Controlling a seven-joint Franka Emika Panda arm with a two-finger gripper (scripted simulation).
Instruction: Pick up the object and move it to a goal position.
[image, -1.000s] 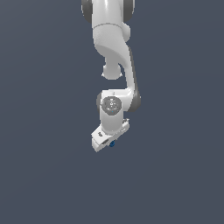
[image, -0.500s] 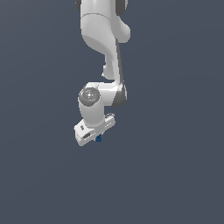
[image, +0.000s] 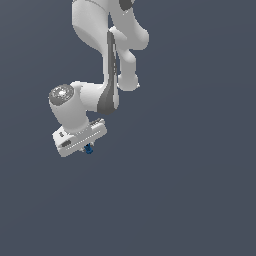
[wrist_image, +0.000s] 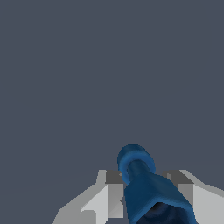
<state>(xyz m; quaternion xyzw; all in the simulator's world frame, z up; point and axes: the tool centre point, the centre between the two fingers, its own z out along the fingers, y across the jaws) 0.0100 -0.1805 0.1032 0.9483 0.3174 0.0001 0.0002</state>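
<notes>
Clamped on the object (wrist_image: 151, 192), the gripper (wrist_image: 144, 181), with one grey finger (wrist_image: 114, 188) pressed on each side of it, so that it cannot slip while carried. Held in the middle between the fingers, pointing out past their tips, probably because it was grasped low and near its wider part. Seen in the exterior view only as a tiny blue spot, the object (image: 89, 148), just under the white gripper (image: 86, 145) and almost hidden by it. Tilted, the gripper, with the arm (image: 100, 60) bent above it, which suggests carrying toward the goal and not grasping. No goal mark visible in either view, only plain dark grey behind. Blue and glossy, with a rounded narrow end like a small knob, then a neck, then a wider flared body; darker blue in the hollow at the wide end, near the camera.
</notes>
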